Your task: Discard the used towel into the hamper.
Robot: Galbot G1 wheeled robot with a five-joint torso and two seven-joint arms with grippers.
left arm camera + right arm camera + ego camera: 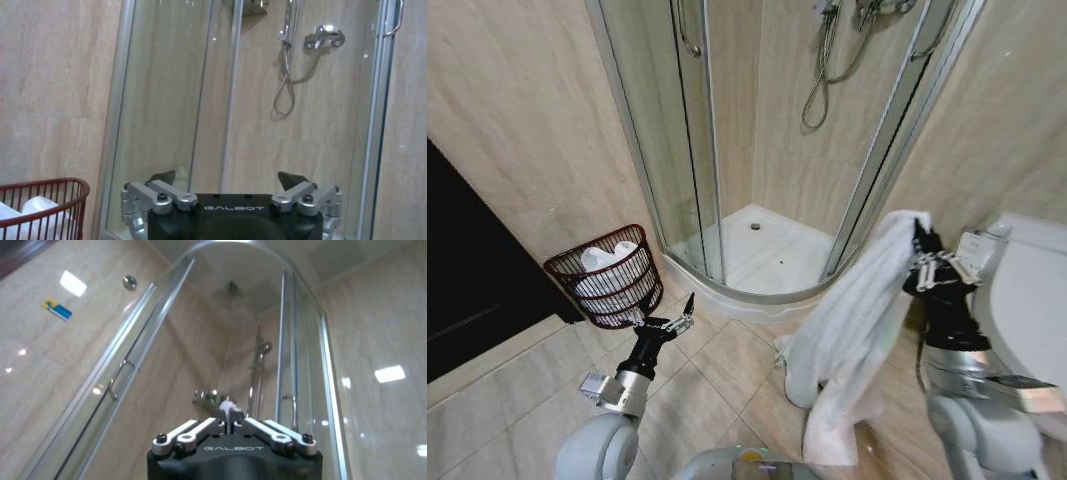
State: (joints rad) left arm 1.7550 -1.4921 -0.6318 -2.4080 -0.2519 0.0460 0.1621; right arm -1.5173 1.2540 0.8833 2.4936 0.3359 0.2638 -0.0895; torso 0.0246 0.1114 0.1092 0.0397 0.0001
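The bathroom is evenly and softly lit, with no hard shadows on the floor tiles (pixel 717 370); bright patches of ceiling light glare off the glossy wall tiles (pixel 390 374) in the right wrist view and streak the shower glass (pixel 100 390); the head view bends straight lines near its edges; the left wrist view is dimmer and slightly soft, the shower hose (pixel 287 85) plainly visible between the glass doors.

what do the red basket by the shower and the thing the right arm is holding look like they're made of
The small round dark red-brown open-ribbed hamper looks like thin coated wire or possibly woven cane: slim, evenly spaced ribs with gaps between. The long white towel pinched in the right end effector looks like soft terry cloth: matte, fuzzy, hanging in limp folds.
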